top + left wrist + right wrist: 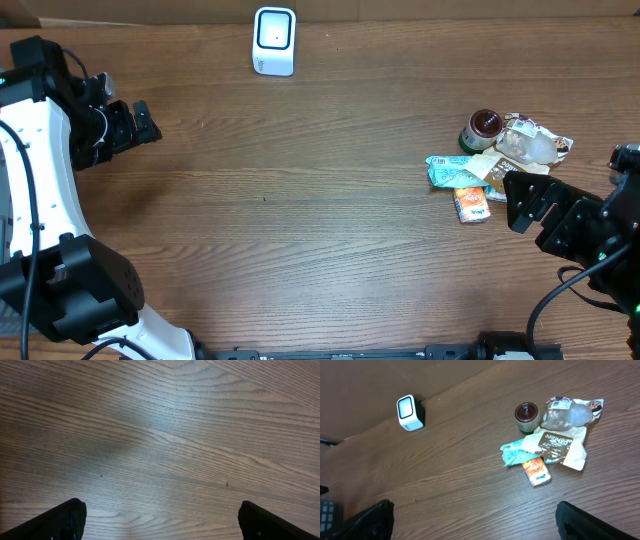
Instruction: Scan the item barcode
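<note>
Scanner (pixel 274 40) at the table's (pixel 300 250) far edge, left of centre; goods heaped well to its right; jar (pixel 483 126) at the back, bag (pixel 530 142) touching its right; long packet (pixel 450 171) in front of the jar; small packet (pixel 472 205) foremost, touching it.

Just ahead of the right gripper (pixel 480 529) lies a small heap: orange packet (pixel 536 471), teal packet (pixel 512 452), brown-and-cream wrapper (pixel 560 445), clear bag (pixel 567 414) and dark-lidded jar (pixel 526 416). The white scanner (pixel 409 412) stands upright far ahead, to its left.

Matt wood-grain table (pixel 300 220), smooth white plastic scanner (pixel 274 40), crinkled glossy teal wrapper (pixel 450 168), shiny clear bag (pixel 527 145)
</note>
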